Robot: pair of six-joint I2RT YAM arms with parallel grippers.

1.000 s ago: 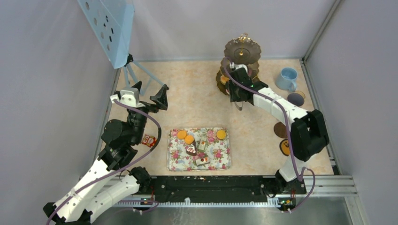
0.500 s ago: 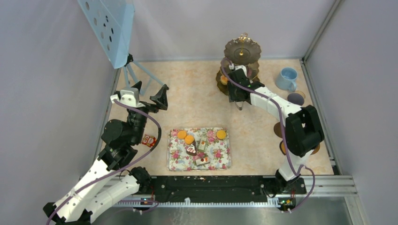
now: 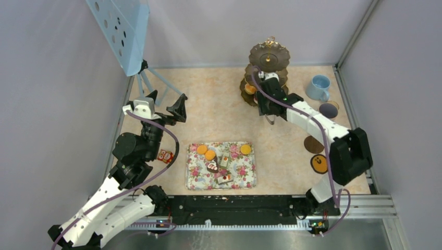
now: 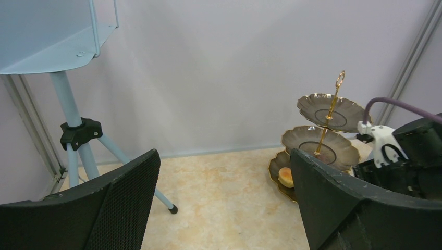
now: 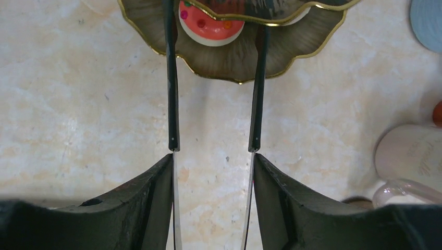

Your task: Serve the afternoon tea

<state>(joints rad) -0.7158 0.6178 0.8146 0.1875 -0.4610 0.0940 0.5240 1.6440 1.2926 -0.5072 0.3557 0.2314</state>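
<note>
Grasping slim black tongs [image 5: 171,104], the right claw [image 5: 213,156] should withdraw them straight and spread, so neither arm nudges the pink-iced toy donut [image 5: 208,21] off the dark scalloped stand [image 5: 234,65].

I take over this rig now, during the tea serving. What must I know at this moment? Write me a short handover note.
Left end effector: open, empty, raised at the left side.
Right end effector: shut on tongs; their arms stand apart on either side of a pink donut.
Stand: at the back; its bottom tier holds the donut, a round and one more piece; the upper tiers look bare.
Tray: treats lie on it.
Blue cup: beside the stand.
Done: three pieces on the stand. Left: the treats on the tray.
</note>
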